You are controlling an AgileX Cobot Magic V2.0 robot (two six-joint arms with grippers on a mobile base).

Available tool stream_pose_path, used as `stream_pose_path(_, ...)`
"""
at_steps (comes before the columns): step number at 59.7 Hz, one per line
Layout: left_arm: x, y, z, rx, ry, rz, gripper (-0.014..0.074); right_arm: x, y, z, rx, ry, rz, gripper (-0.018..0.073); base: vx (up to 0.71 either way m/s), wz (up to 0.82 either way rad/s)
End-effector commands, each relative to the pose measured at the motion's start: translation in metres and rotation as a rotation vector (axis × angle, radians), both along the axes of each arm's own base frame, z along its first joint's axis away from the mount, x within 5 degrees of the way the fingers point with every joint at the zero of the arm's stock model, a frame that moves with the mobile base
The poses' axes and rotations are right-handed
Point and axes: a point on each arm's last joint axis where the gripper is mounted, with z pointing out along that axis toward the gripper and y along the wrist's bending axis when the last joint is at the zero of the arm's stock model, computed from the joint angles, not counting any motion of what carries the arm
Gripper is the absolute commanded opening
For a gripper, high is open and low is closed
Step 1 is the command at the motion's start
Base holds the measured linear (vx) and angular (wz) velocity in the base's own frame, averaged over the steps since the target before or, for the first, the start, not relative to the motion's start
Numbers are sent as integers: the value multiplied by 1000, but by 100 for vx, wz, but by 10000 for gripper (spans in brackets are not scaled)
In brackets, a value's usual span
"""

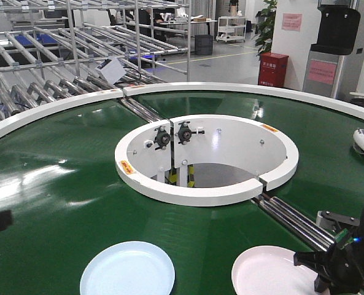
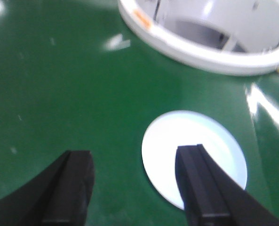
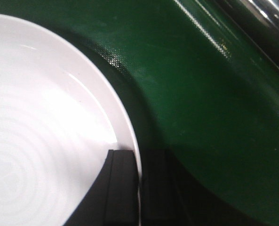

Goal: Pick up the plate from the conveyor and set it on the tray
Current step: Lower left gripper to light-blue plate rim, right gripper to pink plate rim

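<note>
Now the right gripper point(image 3: 139, 188) pinches the pink plate point(image 3: 45, 132) by its rim; the left gripper point(image 2: 134, 188) hangs open above the conveyor point(image 2: 59, 84).

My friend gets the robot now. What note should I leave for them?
Left gripper: open, holding nothing, over the conveyor near the pale blue plate.
Right gripper: shut on the rim of the pinkish plate.
Tray: not in view.
Done: one plate gripped.
Left: lift it and set it on the tray.
</note>
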Motion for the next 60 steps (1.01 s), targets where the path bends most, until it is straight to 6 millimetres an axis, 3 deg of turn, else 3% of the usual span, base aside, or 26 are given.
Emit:
stream_pose_path(1,30,-6,5,-19,27,-22,504,4,0,23,-14,-87,19,-13,0,0)
stream_pose_path(16,101,-19,-44,-80,255,-67,504,4,0,23,-13,-83,24,-13,0,0)
stream_pose_path(27,135,-33,-81,-42,318,-147,504,4,0,23,-14,-85,24,-13,0,0)
stream_pose_path(47,177,-48,-117,-16,371,-179,504,4,0,23,-13,-81,25,-13,0,0)
stream_pose_path(60,190,-52,-137,-12,410,-186,504,4,0,23,-13,-81,25,-13,0,0)
